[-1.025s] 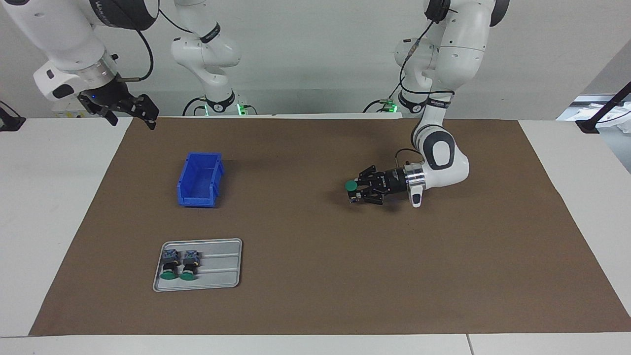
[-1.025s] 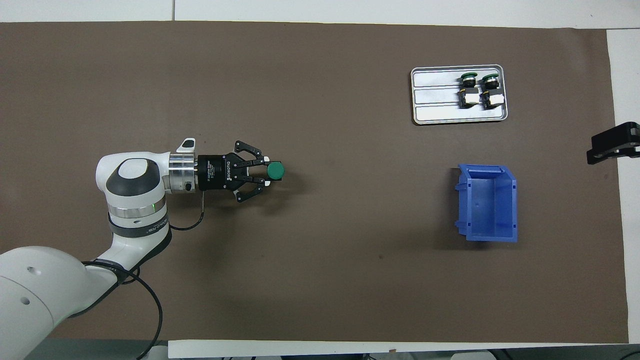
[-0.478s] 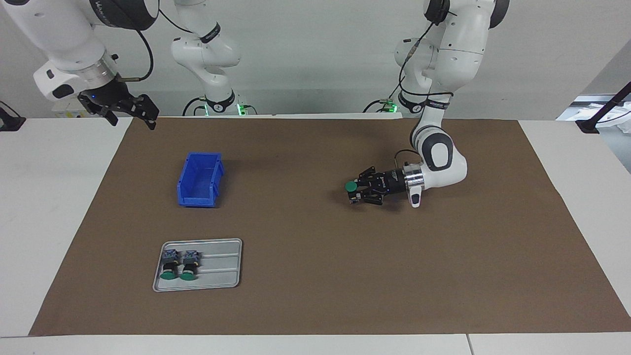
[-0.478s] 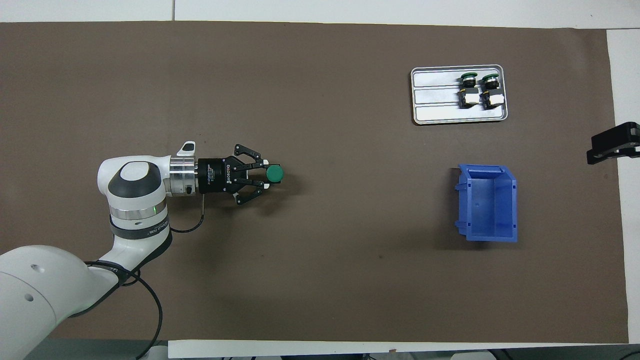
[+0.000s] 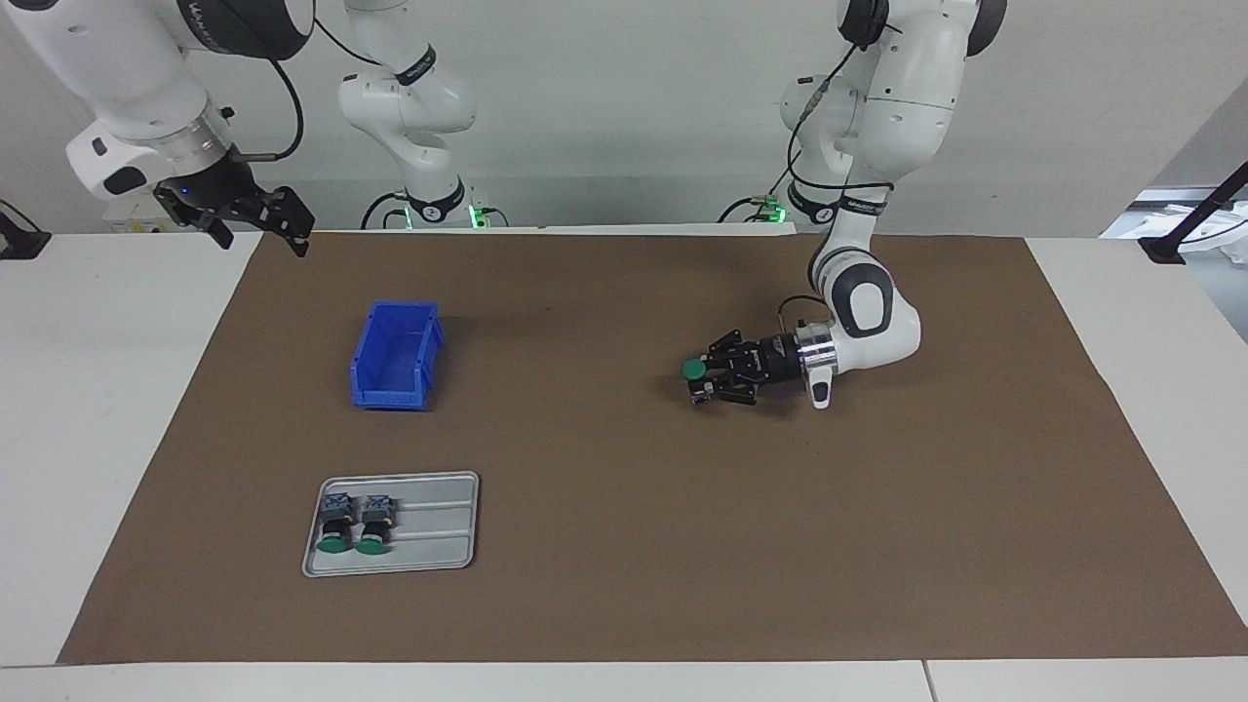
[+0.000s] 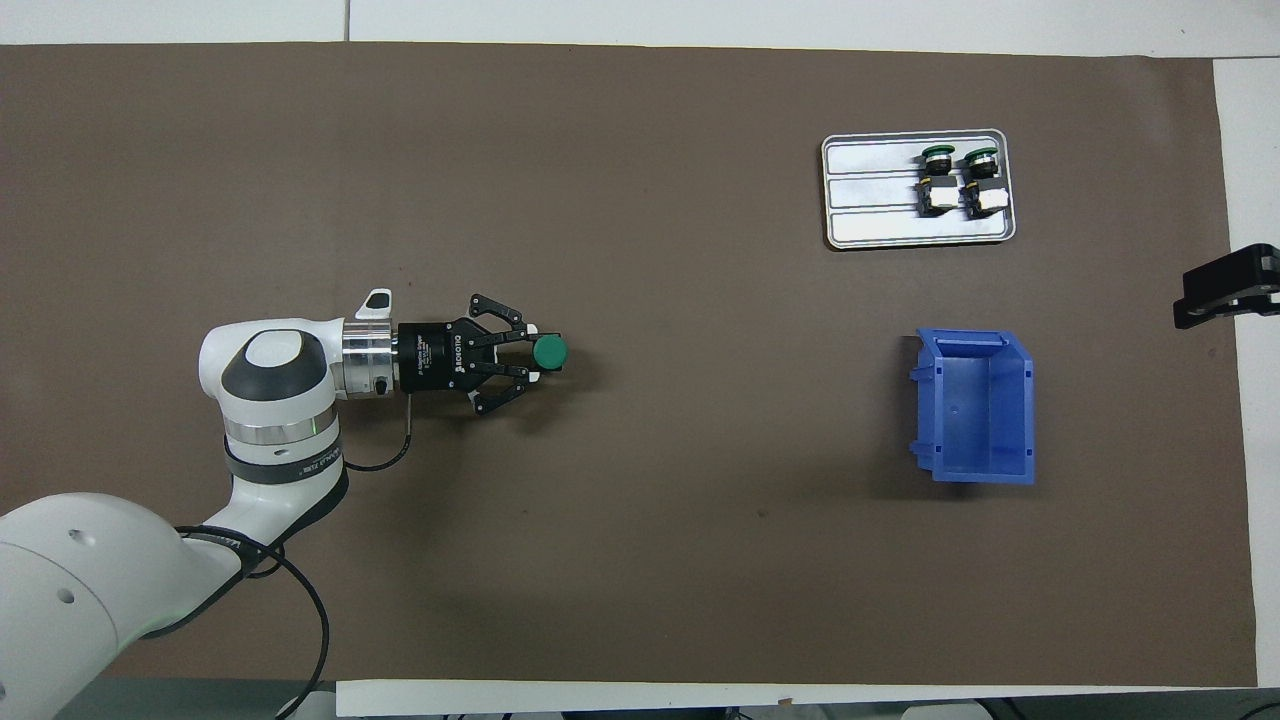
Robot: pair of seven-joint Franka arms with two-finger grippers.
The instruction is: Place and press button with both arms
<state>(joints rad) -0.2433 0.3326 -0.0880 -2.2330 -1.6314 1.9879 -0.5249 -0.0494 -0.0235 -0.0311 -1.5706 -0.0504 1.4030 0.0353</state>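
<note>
A button (image 5: pixel 693 369) with a round green cap stands upright, cap up, between the fingers of my left gripper (image 5: pixel 704 382), which is shut on its black body. The gripper lies level and low over the brown mat, toward the left arm's end of the table. Whether the button's base touches the mat I cannot tell. From overhead the green cap (image 6: pixel 549 351) shows just past the left gripper (image 6: pixel 530 353). My right gripper (image 5: pixel 261 234) waits open and high over the mat's edge at the right arm's end, holding nothing; only its tip (image 6: pixel 1225 290) shows overhead.
A blue bin (image 5: pixel 395 356) stands empty toward the right arm's end. Farther from the robots lies a grey tray (image 5: pixel 439 478) with two more green-capped buttons (image 5: pixel 334 522) (image 5: pixel 372 522) on their sides. The bases of my two white arms stand at the table's robot edge.
The left arm has sunk slightly toward the mat with the button still in its grip. The right arm has not moved.
</note>
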